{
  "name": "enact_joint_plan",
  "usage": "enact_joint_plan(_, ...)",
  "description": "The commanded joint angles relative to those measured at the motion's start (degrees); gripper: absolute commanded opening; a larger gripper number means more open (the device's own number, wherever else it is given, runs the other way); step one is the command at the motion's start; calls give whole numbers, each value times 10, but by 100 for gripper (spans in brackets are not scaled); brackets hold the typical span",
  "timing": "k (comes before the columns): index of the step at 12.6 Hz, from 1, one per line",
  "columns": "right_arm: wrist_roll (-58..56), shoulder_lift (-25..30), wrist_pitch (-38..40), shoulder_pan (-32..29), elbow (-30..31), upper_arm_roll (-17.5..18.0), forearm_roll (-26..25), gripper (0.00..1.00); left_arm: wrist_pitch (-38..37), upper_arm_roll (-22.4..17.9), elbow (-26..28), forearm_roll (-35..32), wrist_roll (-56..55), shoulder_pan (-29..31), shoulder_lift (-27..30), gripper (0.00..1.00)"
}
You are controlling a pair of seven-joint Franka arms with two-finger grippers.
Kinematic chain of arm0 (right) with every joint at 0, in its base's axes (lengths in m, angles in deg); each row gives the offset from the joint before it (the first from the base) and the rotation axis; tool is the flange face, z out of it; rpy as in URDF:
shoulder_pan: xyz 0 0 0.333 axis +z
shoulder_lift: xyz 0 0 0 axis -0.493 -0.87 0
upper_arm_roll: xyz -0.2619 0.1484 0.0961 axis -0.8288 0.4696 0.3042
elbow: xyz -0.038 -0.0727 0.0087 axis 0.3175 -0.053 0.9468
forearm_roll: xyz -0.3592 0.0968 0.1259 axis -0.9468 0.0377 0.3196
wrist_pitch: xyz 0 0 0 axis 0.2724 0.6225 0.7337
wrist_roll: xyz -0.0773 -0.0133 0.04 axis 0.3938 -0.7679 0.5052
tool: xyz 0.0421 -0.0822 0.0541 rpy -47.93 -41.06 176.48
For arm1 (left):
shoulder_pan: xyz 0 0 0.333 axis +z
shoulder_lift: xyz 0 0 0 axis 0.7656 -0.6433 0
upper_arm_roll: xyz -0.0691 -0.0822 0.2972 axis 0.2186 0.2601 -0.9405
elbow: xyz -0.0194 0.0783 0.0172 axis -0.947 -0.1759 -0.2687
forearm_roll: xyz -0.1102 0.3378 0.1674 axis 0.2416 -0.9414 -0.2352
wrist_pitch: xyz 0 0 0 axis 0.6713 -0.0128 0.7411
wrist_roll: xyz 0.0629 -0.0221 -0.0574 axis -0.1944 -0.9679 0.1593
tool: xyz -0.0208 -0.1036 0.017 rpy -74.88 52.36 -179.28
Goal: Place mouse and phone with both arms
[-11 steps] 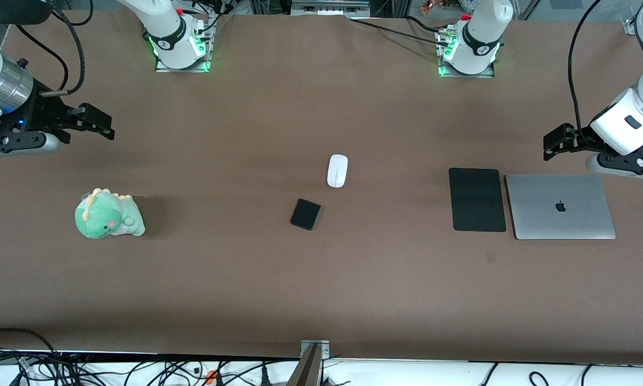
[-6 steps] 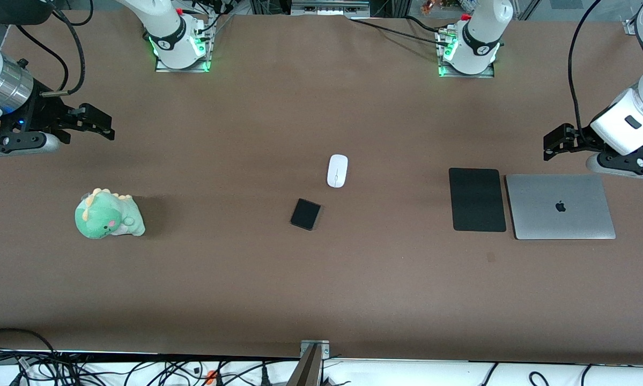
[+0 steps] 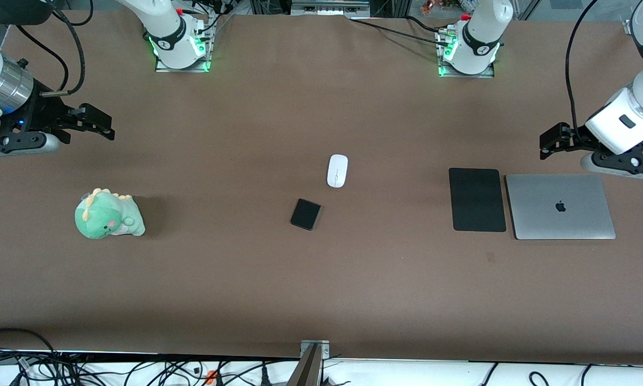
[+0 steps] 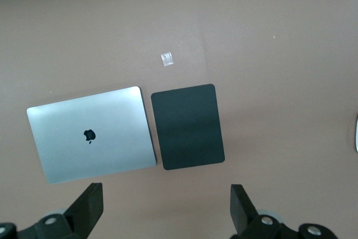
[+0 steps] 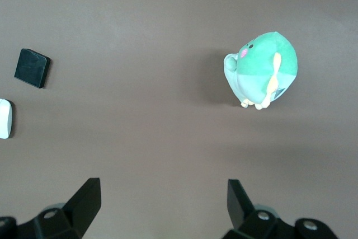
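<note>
The white mouse (image 3: 337,170) lies near the middle of the brown table; its edges also show in the right wrist view (image 5: 5,118) and in the left wrist view (image 4: 356,132). The black phone (image 3: 305,214) lies just nearer the front camera than the mouse, and shows in the right wrist view (image 5: 32,68). My left gripper (image 3: 551,141) is open and empty, up in the air at the left arm's end, near the laptop. My right gripper (image 3: 98,124) is open and empty, up in the air at the right arm's end.
A black mouse pad (image 3: 477,199) and a closed silver laptop (image 3: 560,206) lie side by side toward the left arm's end. A green plush dinosaur (image 3: 108,214) sits toward the right arm's end. Cables hang along the table's front edge.
My left gripper has shifted slightly, toward the middle of the table. The right arm, mouse and phone have not moved.
</note>
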Motion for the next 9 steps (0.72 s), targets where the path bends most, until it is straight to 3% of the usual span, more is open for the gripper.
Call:
enact_joint_plan(1,-8,2,-3,-5,0,2,10,100,-44,32,-15,-4,3,-15,-15,100)
enact_joint_plan(5,-9,2,-4,-5,0,2,10,100,-54,114,-17,0,-3,-25,-91,100)
enact_joint_plan(9,-9,1,-5,-5,0,2,10,100,111,169,-7,20,-7,-43,-194,100)
